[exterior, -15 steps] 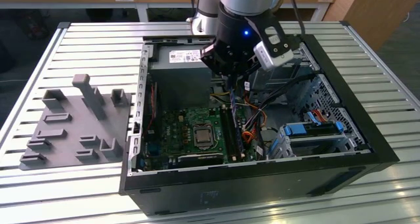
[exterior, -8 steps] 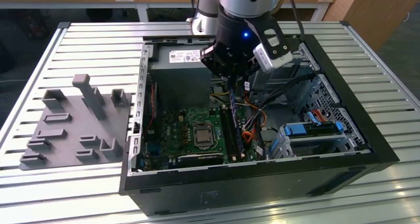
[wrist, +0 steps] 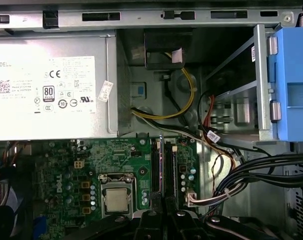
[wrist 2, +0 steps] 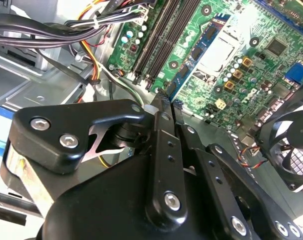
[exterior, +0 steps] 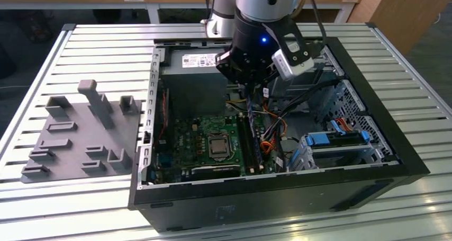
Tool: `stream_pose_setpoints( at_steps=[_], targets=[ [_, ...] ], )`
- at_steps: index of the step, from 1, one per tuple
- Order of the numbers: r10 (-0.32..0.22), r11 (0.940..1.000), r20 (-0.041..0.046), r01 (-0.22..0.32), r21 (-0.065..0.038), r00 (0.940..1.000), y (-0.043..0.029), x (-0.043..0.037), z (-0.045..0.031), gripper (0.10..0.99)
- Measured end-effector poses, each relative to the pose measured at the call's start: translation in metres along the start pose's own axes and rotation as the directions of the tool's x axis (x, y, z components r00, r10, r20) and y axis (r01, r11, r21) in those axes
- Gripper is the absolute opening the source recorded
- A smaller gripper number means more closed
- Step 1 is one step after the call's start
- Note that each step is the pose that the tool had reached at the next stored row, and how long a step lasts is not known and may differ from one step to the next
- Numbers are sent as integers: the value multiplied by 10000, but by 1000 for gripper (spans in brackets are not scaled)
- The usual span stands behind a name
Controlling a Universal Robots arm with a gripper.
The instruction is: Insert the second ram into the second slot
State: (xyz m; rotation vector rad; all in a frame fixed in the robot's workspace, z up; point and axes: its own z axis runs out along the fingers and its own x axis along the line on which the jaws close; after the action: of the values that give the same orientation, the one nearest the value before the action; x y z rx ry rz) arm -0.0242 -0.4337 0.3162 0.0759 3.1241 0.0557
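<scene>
My gripper (exterior: 251,91) hangs over the open computer case (exterior: 282,188), above the back end of the motherboard (exterior: 190,140). Its black fingers (wrist 2: 161,117) are shut on the second ram (wrist 2: 199,47), a thin blue board with dark chips that points down toward the motherboard. In the first wrist view the ram (wrist: 161,167) is seen edge-on, just past the gripper (wrist: 163,214), in line with the dark memory slots (wrist: 155,170). The slots (wrist 2: 159,37) run beside the processor socket (wrist 2: 219,47). The ram hangs above the board, apart from the slots.
A silver power supply (wrist: 51,90) fills the case's back corner. Black, yellow and orange cables (wrist 2: 66,35) crowd the drive-bay side, close to the slots. Blue drive latches (exterior: 339,139) sit at the exterior view's right. A fan (wrist 2: 291,145) flanks the board. A grey parts fixture (exterior: 78,140) lies on the slatted table.
</scene>
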Motion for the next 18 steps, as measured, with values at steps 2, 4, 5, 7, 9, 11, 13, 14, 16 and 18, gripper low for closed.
stream_pose_setpoints(
  at_steps=[2, 4, 5, 7, 9, 11, 13, 14, 16, 18],
  targets=[
    [0, 10000, 0, 0, 0, 10000, 0, 0, 9, 137],
    [0, 10000, 0, 0, 0, 10000, -1, 0, 17, 137],
    [0, 10000, 0, 0, -1, 10000, -1, 0, 22, 137],
    [0, 10000, 0, 0, 0, 10000, -1, 0, 31, 137],
    [1, 10000, 0, -1, 1, 10000, -4, 1, 40, 137],
    [1, 10000, 1, -1, 0, 10000, -10, 0, 52, 137],
    [0, 10000, -4, 0, -2, 10000, -19, 0, 71, 137],
    [0, 10000, -8, 0, 0, 10000, -24, 0, 80, 137],
    [1, 10000, -10, -1, 0, 10000, -29, 1, 95, 137],
    [0, 10000, -11, 0, 1, 10000, -31, 0, 106, 137]
  ],
)
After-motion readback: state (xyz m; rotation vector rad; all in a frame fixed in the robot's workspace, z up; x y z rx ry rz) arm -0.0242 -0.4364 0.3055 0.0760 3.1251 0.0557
